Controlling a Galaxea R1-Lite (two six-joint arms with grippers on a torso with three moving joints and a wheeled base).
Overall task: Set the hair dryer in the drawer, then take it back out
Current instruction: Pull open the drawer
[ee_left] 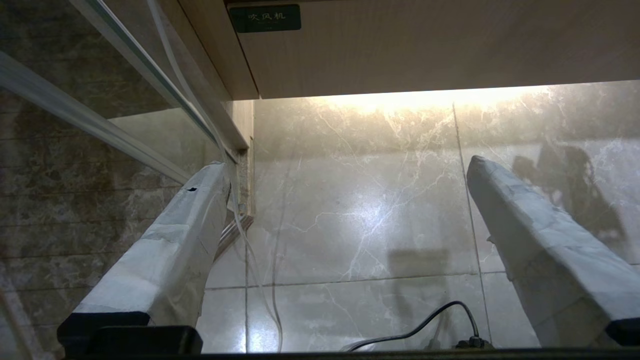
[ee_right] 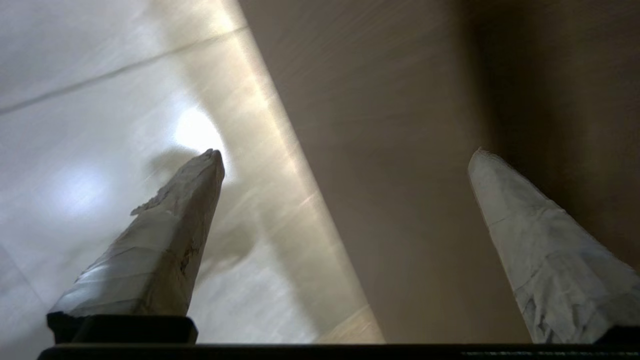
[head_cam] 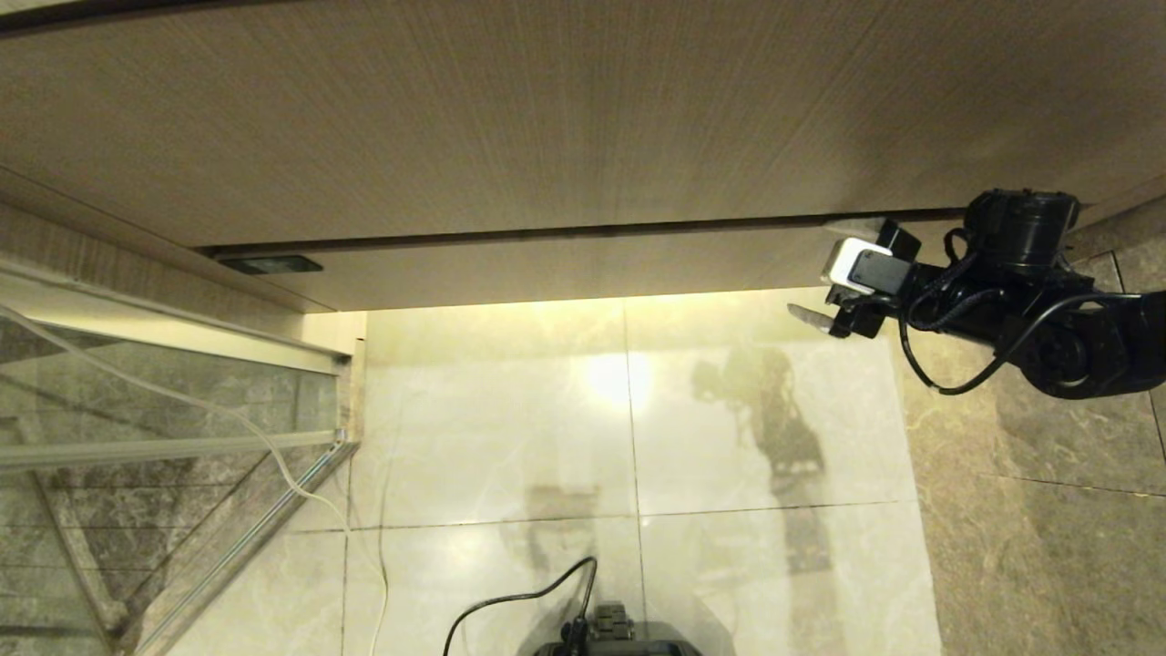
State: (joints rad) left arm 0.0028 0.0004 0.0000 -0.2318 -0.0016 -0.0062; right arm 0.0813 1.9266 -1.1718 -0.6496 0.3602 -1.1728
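The drawer (head_cam: 565,269) is the low wood-grain strip under the taller panel, with a dark label (head_cam: 271,264) at its left end; its front looks pushed in. My right gripper (head_cam: 824,278) is at the drawer's right end, open and holding nothing. In the right wrist view its taped fingers (ee_right: 165,250) stand wide apart, with the drawer (ee_right: 410,200) front's lower edge running between them. My left gripper (ee_left: 345,165) hangs open and empty over the floor, facing the drawer (ee_left: 425,50) and its label (ee_left: 265,17). The hair dryer is out of view.
A glass shower door (head_cam: 137,437) with a metal frame stands at the left, and a thin white cord (head_cam: 273,456) trails past it. Glossy marble floor tiles (head_cam: 510,410) lie below the cabinet. A black cable (head_cam: 510,601) loops near my base. Darker tiles (head_cam: 1048,528) lie at the right.
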